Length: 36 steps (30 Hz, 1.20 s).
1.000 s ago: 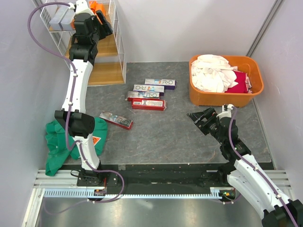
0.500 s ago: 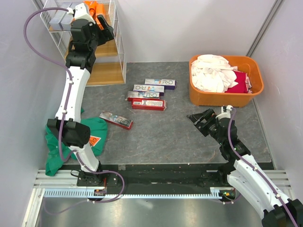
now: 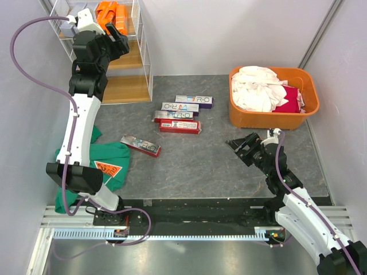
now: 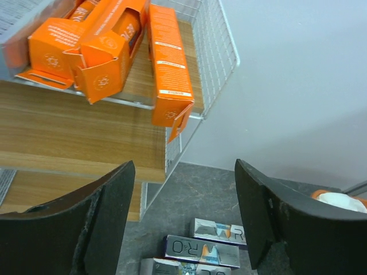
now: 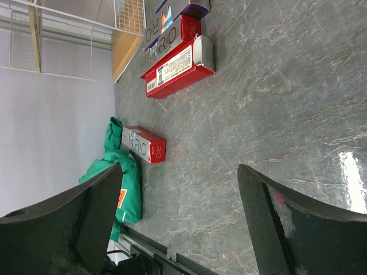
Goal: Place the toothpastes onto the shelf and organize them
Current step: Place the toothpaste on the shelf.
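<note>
The shelf (image 3: 129, 89) stands at the far left corner. Several orange toothpastes (image 3: 109, 12) lie on its top tier. In the left wrist view one orange carton (image 4: 169, 63) pokes out past the wire edge. My left gripper (image 3: 119, 39) hangs just in front of that tier, open and empty (image 4: 183, 212). Several silver, purple and red toothpastes (image 3: 179, 114) lie side by side on the floor mat, and a single red one (image 3: 140, 145) lies nearer. My right gripper (image 3: 238, 146) is low over the mat, open and empty (image 5: 180, 217).
An orange tub of laundry (image 3: 272, 117) stands at the right, just beyond my right gripper. A green cloth (image 3: 74, 166) lies crumpled by the left arm's base. Grey walls close in on both sides.
My left arm has drawn back leftwards from the top tier, and its jaws have widened. More of the orange cartons shows now. The right arm has barely moved.
</note>
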Motion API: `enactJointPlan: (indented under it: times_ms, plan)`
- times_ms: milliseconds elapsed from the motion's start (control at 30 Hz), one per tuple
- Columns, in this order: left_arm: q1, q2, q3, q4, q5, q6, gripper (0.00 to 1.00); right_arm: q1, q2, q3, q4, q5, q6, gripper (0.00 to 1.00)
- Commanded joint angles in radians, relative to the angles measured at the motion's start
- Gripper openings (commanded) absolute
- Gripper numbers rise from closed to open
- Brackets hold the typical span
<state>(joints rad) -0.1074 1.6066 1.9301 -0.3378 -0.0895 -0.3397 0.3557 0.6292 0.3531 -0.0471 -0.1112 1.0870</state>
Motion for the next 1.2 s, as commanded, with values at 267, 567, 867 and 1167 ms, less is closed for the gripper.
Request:
enactJointPlan:
  times_ms: [267, 567, 867, 1167]
  plan:
    - [0.043, 0.009, 0.021, 0.026, 0.082, 0.015, 0.29, -0.003, 0.004, -0.011, 0.012, -0.01, 0.005, 0.89]
    - [0.049, 0.157, 0.179, -0.029, 0.223, -0.016, 0.19, -0.003, 0.02, -0.009, 0.012, -0.005, -0.002, 0.89]
    - [0.063, 0.282, 0.331, -0.069, 0.177, -0.047, 0.19, -0.008, 0.035, 0.0, 0.012, -0.004, -0.018, 0.89]
    - [0.106, 0.36, 0.428, -0.093, 0.241, -0.081, 0.18, -0.008, 0.052, 0.006, 0.013, -0.01, -0.021, 0.89]
